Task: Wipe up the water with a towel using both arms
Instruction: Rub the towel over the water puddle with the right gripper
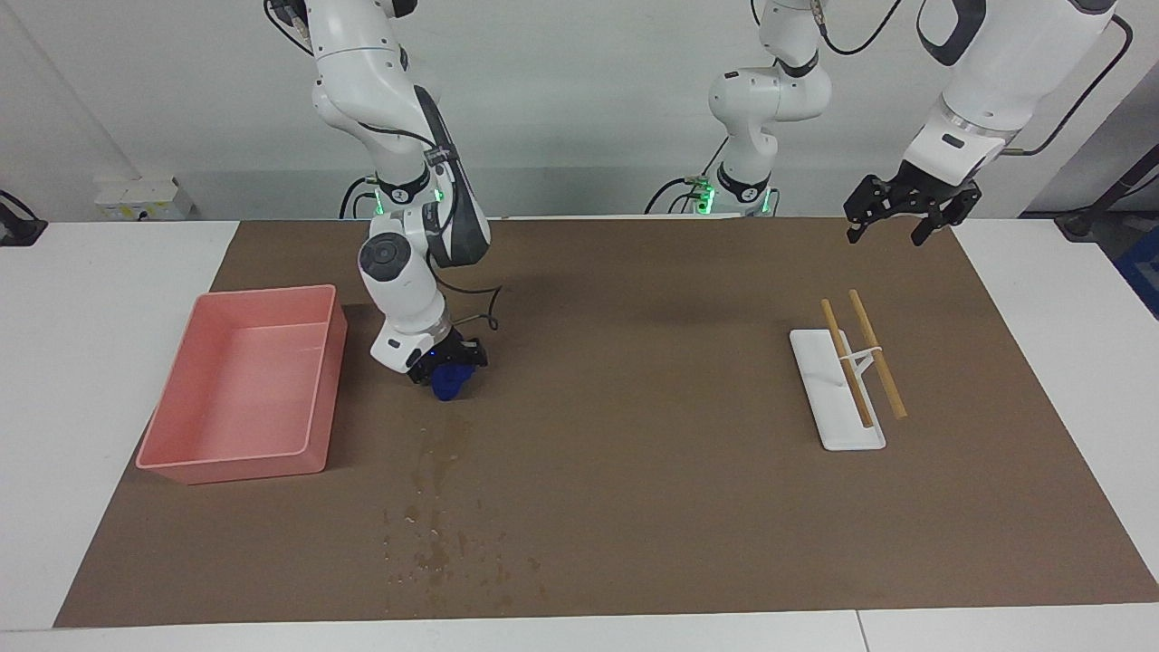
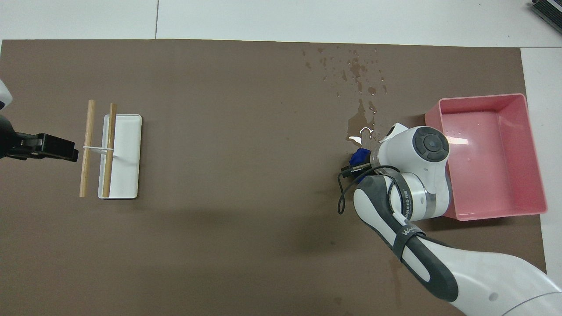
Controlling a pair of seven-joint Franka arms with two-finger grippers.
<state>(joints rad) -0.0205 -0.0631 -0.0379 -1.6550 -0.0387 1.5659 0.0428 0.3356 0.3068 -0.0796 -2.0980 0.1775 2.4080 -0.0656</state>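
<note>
The blue towel (image 1: pixel 447 383) (image 2: pixel 360 156) is a small bundle held down on the brown mat (image 1: pixel 634 380) beside the pink tray, with my right gripper (image 1: pixel 446 367) shut on it. The water (image 1: pixel 438 507) (image 2: pixel 358 87) is a wet streak and scattered droplets on the mat, starting just past the towel and running farther from the robots. In the overhead view the right arm's wrist hides most of the towel. My left gripper (image 1: pixel 889 220) hangs open and waits, raised over the mat at the left arm's end.
A pink tray (image 1: pixel 181 398) (image 2: pixel 533 131) sits beside the towel at the right arm's end. A white rack (image 1: pixel 833 398) (image 2: pixel 129 153) with two wooden rods stands on the mat at the left arm's end.
</note>
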